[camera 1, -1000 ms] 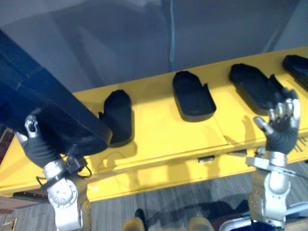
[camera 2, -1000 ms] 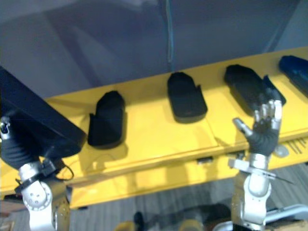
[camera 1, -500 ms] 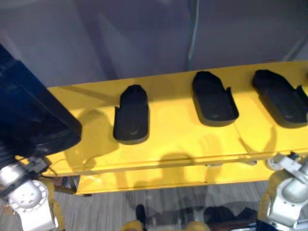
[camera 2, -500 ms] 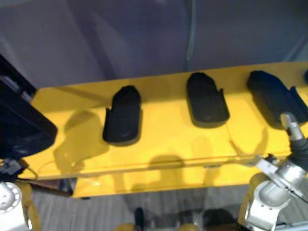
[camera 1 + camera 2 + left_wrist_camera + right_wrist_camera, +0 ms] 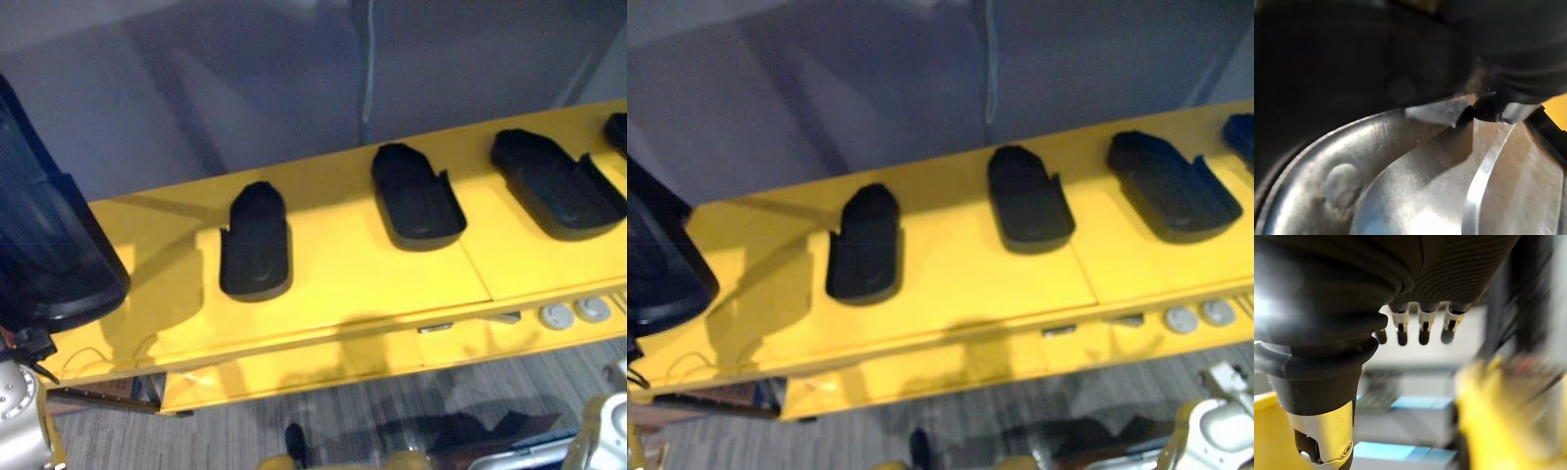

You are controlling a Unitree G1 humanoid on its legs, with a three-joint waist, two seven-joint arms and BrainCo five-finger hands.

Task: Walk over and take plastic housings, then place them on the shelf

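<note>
The left robot hand (image 5: 1520, 73) is raised at the left end of the yellow shelf (image 5: 353, 284), its dark ribbed cover pressed close against a large dark housing (image 5: 49, 245) that looms over that end; whether the hand is clamped on the housing cannot be told. The right robot hand (image 5: 1423, 325) is low and off to the right, away from the shelf, its fingers hanging straight and apart with nothing between them. Four more plastic housings lie open side up in a row along the shelf, well apart from one another: the left housing (image 5: 257, 250), the middle housing (image 5: 419, 201), the right housing (image 5: 558, 186), and a fourth housing (image 5: 617, 129) cut off by the right edge. Bare yellow surface lies between the large dark housing and the left housing, and in front of the whole row up to the front edge. Two round grey discs (image 5: 574, 312) sit side by side on the lower front ledge near the right end. A grey wall (image 5: 245, 88) stands just behind the shelf, and striped grey floor (image 5: 333, 421) shows below the front edge.
</note>
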